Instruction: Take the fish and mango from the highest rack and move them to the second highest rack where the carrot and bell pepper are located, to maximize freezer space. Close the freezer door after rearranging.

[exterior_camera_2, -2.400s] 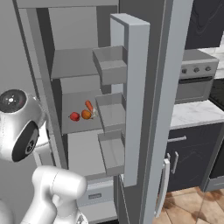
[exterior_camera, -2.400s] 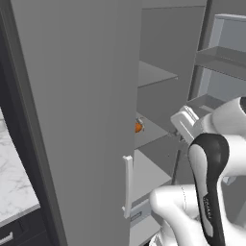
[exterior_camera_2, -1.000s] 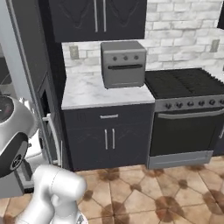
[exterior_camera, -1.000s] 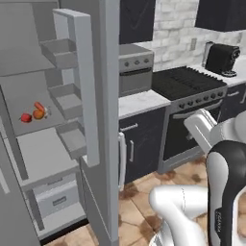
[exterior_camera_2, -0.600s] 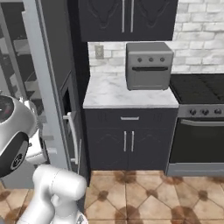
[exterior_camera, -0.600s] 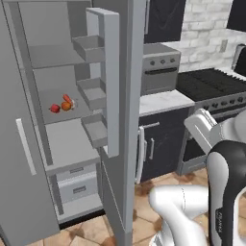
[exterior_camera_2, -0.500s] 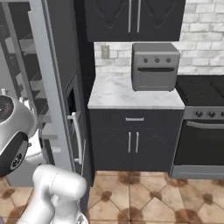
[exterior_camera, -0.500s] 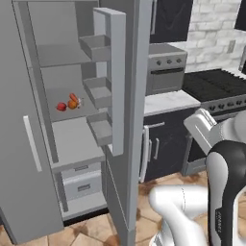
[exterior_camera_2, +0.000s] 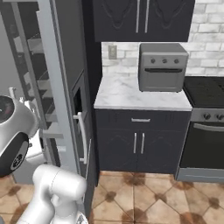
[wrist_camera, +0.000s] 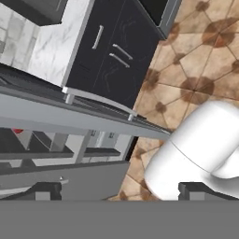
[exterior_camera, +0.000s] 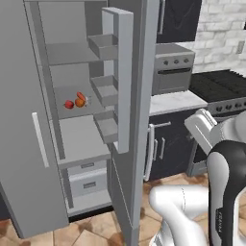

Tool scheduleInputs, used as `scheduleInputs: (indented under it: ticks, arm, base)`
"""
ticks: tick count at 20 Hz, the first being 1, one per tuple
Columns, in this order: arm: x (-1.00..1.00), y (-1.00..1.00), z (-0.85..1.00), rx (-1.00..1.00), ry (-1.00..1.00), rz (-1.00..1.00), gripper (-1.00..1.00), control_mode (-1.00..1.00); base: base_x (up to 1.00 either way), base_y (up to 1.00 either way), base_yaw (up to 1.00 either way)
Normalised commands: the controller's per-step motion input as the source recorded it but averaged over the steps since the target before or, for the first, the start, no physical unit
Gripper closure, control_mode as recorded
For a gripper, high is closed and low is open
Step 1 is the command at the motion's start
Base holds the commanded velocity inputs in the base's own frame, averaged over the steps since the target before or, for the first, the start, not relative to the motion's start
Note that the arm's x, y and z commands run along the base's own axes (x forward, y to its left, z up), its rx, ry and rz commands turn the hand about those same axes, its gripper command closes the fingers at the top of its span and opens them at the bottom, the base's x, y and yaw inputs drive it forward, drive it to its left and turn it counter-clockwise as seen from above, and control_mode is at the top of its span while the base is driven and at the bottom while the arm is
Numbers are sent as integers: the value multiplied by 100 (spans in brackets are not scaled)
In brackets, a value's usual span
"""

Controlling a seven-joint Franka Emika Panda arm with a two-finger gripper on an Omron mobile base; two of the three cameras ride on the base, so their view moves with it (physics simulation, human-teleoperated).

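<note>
The highest rack [exterior_camera: 67, 53], a thin flat grey board across the freezer's inside, looks bare in the left base view; neither a fish nor a mango can be made out on it. On the second highest rack [exterior_camera: 72, 98] below sit a few small items close together: a red one [exterior_camera: 69, 104], an orange round one [exterior_camera: 79, 102] and a reddish-orange long one [exterior_camera: 81, 96], too small to name with certainty. A pale speck just beside them cannot be identified. Judged from this, the moving of food may already be done or partly done, though the pictures do not settle it.

The freezer door [exterior_camera: 129, 105] stands wide open, its moulded bins facing the shelves, so closing it is clearly left to do.

The end effector [wrist_camera: 120, 192] has its two dark tips spread wide with nothing between them, looking along the door's edge and slim pale handle [wrist_camera: 100, 99]. Beyond the door are a marble bench [exterior_camera_2: 140, 94] carrying a grey toaster oven [exterior_camera_2: 162, 66], dark cabinets [exterior_camera_2: 138, 146] and a stove [exterior_camera: 218, 89].
</note>
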Motion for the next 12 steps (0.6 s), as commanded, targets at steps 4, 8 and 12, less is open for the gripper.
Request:
scheduleInputs:
  ticks: [4,8,12]
  arm:
    - [0,0,0,0,0,0,-100,100]
    - [0,0,0,0,0,0,-100,100]
    - [0,0,0,0,0,0,-100,100]
  base:
    - [76,-19,12]
    - [85,-21,23]
    - [47,-47,23]
